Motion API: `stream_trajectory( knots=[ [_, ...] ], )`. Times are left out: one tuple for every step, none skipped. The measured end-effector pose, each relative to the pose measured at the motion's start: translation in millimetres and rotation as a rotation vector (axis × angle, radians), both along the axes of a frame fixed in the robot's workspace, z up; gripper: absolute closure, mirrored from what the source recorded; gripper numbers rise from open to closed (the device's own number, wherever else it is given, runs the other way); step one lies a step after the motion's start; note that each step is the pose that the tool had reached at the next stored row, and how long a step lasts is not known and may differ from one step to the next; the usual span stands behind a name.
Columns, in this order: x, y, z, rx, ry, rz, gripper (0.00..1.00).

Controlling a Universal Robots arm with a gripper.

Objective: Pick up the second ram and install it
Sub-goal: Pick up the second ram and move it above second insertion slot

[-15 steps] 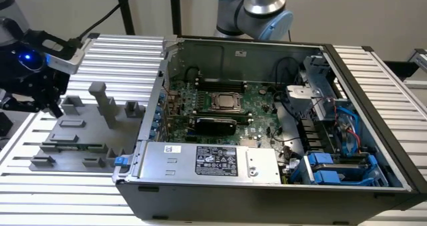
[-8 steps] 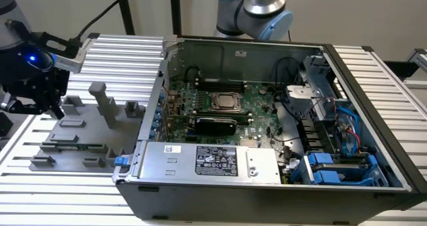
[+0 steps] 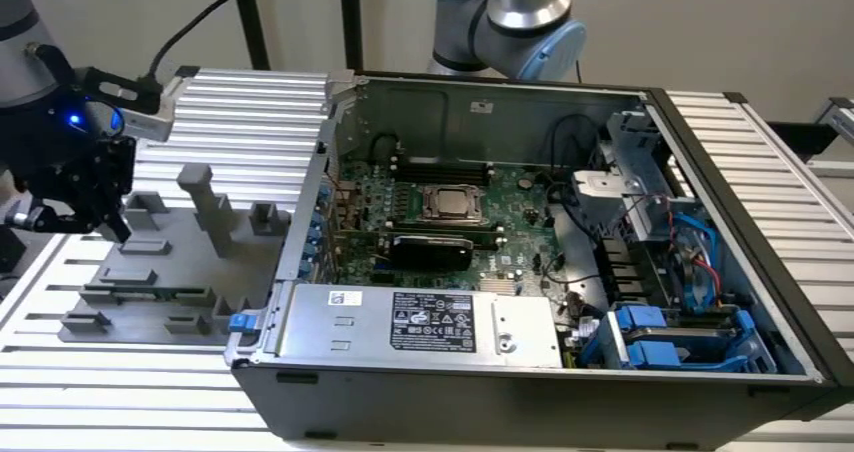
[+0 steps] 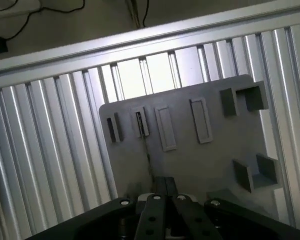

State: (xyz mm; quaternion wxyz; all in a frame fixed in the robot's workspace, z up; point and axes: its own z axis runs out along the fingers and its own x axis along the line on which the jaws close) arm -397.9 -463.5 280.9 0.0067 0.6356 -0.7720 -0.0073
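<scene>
End effector [image 3: 78, 222]: hovers above the far part of the grey fixture plate [image 3: 167, 262]; fingers together. Second ram [image 3: 144, 294] sits low along the plate's near side, resting on it. Open computer case [image 3: 534, 377] stands just beside the plate, toward the exterior view's right. Ribbed desk [image 3: 134, 397] runs around the plate's near edge.

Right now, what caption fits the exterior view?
The end effector poised over the grey tray beside the open computer case, motherboard exposed.

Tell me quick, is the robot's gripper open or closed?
Gripper: closed; it hangs over the gray tray.
</scene>
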Motion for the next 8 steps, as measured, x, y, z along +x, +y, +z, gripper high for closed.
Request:
stream_trajectory(
  knots=[
    [0.0, 0.0, -0.8, -0.0001, 0.0, 0.017, 1.0],
    [0.0, 0.0, -1.8, -0.0001, 0.0001, 0.035, 1.0],
    [0.0, 0.0, -2.8, 0.0, -0.0001, 0.053, 1.0],
    [0.0, 0.0, -3.9, -0.0001, -0.0001, 0.072, 1.0],
    [0.0, 0.0, -4.9, -0.0001, 0.0, 0.09, 1.0],
    [0.0, 0.0, -6.1, -0.0001, -0.0001, 0.107, 1.0],
    [0.0, 0.0, -7.2, -0.0003, 0.0, 0.12, 1.0],
    [0.0, 0.0, -8.3, -0.0004, 0.0, 0.131, 1.0]
  ],
)
